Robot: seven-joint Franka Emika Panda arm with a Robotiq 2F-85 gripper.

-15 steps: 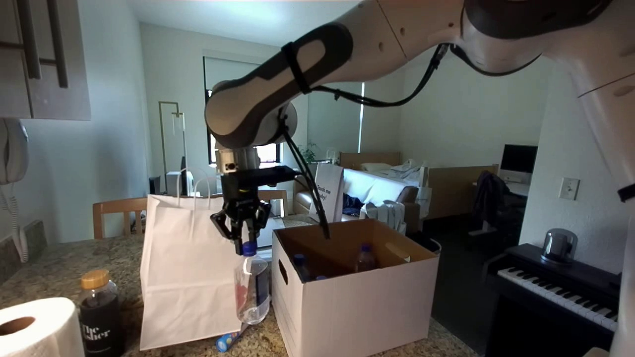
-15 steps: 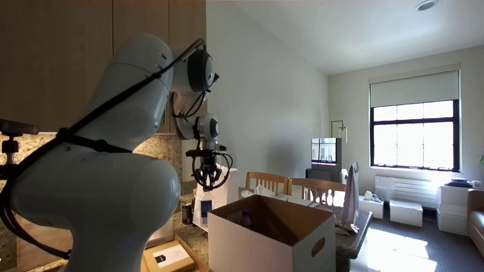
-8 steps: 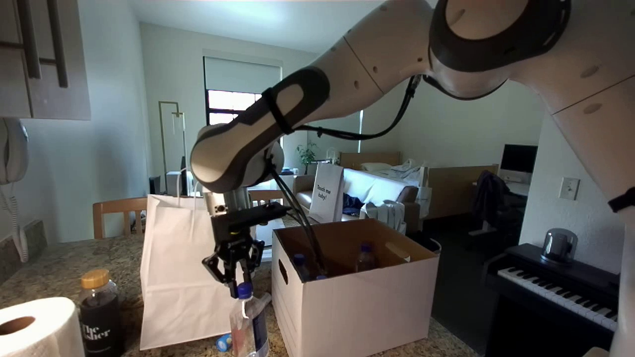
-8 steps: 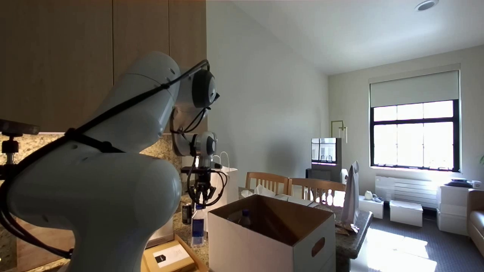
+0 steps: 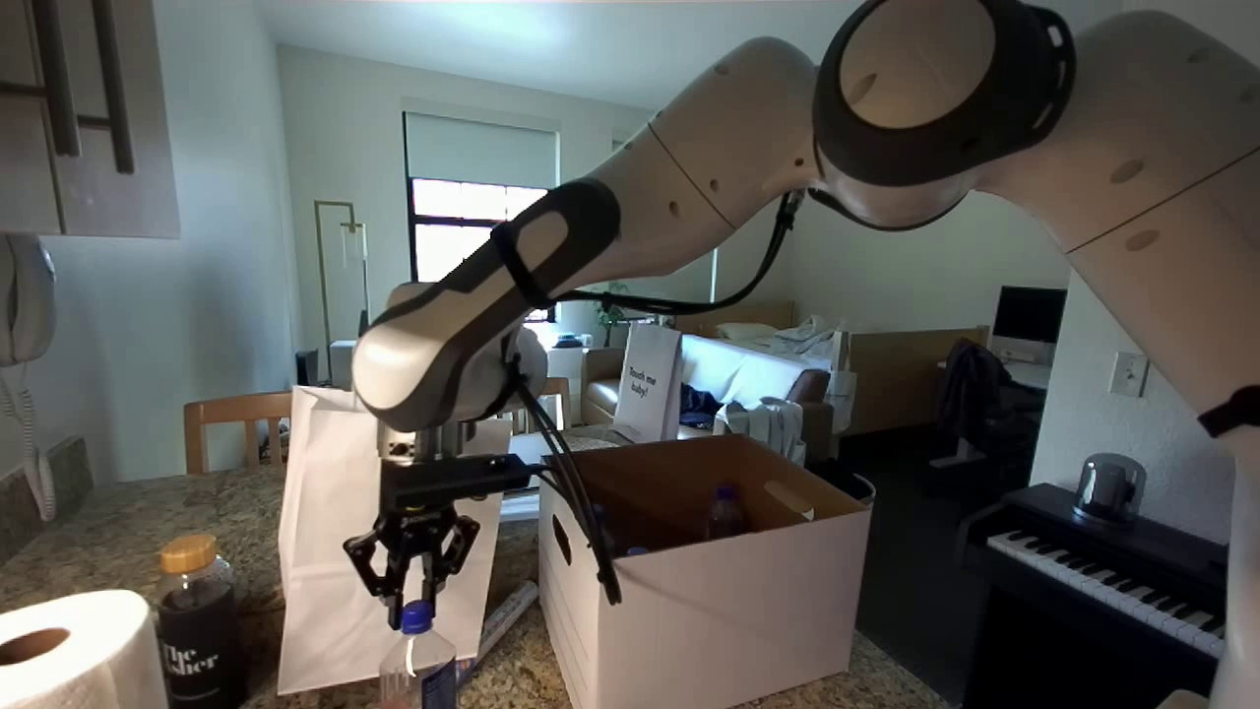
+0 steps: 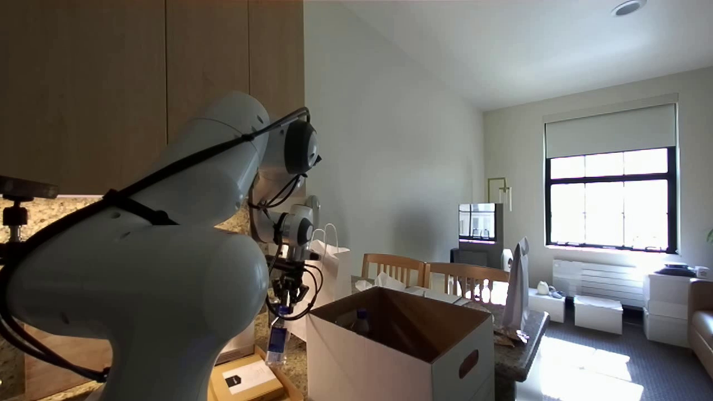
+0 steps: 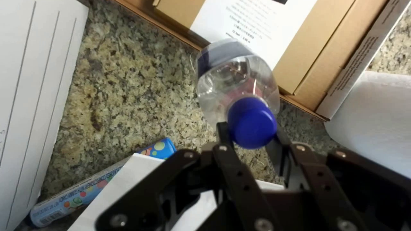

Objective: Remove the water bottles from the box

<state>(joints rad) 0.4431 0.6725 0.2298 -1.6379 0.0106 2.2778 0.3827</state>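
My gripper [image 5: 409,612] is shut on the blue cap of a clear water bottle [image 5: 421,672] beside the white box [image 5: 728,620]. In the wrist view the fingers [image 7: 251,136] pinch the cap, and the bottle [image 7: 232,75] hangs beyond them. In an exterior view the held bottle [image 6: 277,338] is slightly tilted; I cannot tell if its base touches the counter. The box [image 6: 367,362] stands open, brown inside. One water bottle [image 5: 725,516] shows inside it, also in an exterior view [image 6: 361,322]. Another blue cap [image 5: 637,551] barely shows over the rim; the bottles' lower parts are hidden.
A white paper bag [image 5: 340,551] stands behind the gripper. A blue tube [image 7: 80,199] lies between bag and box. An open cardboard tray [image 7: 305,64] lies close to the held bottle. A dark bottle [image 5: 197,635] and a paper roll [image 5: 94,660] stand on the granite counter [image 7: 106,96].
My gripper has moved down and away from the box with the bottle in its grip. The bottle has come down beside the cardboard tray. The box and the bottles inside have not moved.
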